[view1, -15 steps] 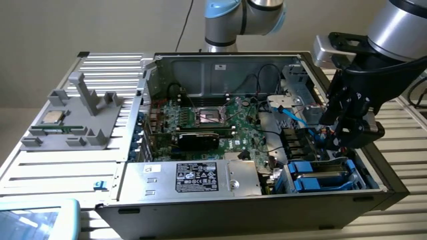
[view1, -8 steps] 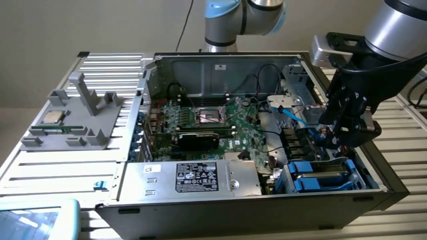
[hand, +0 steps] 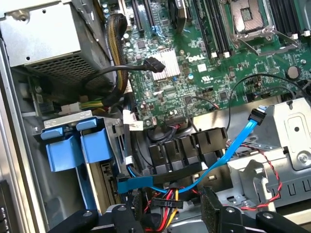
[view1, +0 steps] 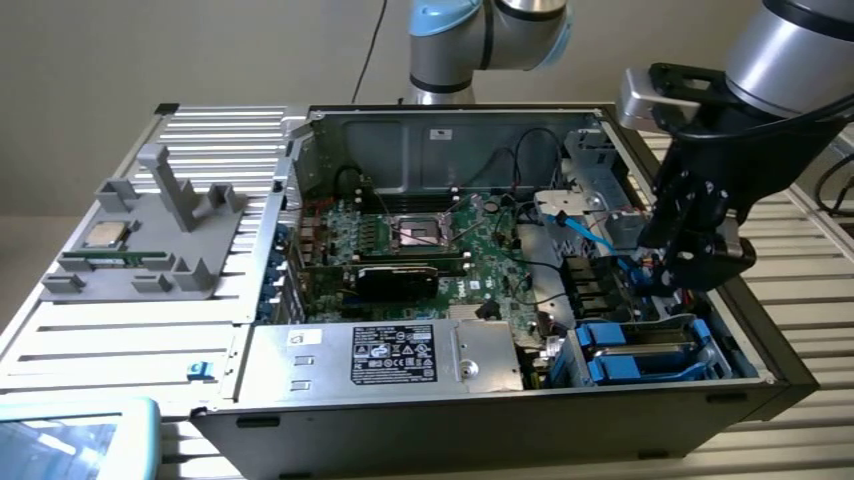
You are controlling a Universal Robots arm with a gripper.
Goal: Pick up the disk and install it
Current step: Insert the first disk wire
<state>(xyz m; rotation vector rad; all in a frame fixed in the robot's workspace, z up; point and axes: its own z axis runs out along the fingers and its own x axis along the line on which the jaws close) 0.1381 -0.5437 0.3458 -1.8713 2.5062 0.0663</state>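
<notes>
The disk [view1: 657, 348] lies in the drive bay at the near corner of the open computer case [view1: 534, 415] on the exterior view's right, a grey metal slab framed by a bright blue carrier. The carrier's blue tabs [hand: 73, 145] appear in the wrist view next to the grey power supply [hand: 43, 43]. My gripper [view1: 697, 268] hangs above the case just behind that bay. It is open [hand: 170, 216], and its black fingers [hand: 214, 213] stand apart over loose cables with nothing between them.
A green motherboard [view1: 441, 240] fills the middle of the case. A silver box with a black label [view1: 400, 355] sits at the front. A blue flat cable [hand: 233, 145] loops below the gripper. A grey fixture holding a small chip [view1: 107, 235] stands on the exterior view's left.
</notes>
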